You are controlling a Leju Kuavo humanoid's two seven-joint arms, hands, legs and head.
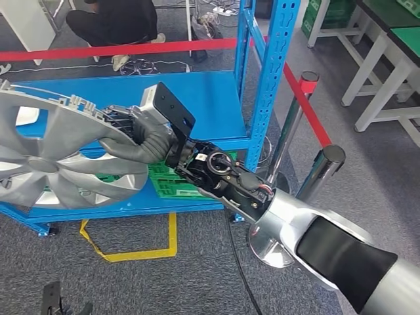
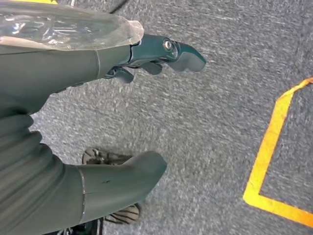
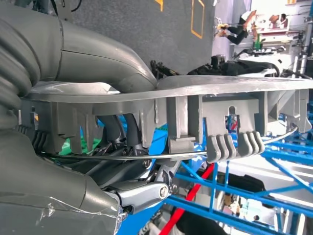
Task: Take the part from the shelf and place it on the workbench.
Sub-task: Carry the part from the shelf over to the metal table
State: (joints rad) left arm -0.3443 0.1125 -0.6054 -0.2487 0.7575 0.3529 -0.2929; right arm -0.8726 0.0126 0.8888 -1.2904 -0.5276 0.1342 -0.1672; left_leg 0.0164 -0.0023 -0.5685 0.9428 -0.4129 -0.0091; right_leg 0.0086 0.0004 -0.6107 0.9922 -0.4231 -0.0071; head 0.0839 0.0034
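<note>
I see the blue shelf (image 1: 212, 105) spanning the upper middle of my head view, with the grey fan part (image 1: 54, 147) at the left of the frame, held just in front of its lower deck over a green tray (image 1: 166, 184). My right hand (image 1: 144, 134) grips the part's rim (thumb on one face, fingers under the ribbed edge), while my left hand (image 2: 122, 117) hangs over the carpet, fingers apart and holding nothing.

right hand (image 3: 110, 147) gripping, apparently, grey part's rim (image 3: 207, 90)
</note>
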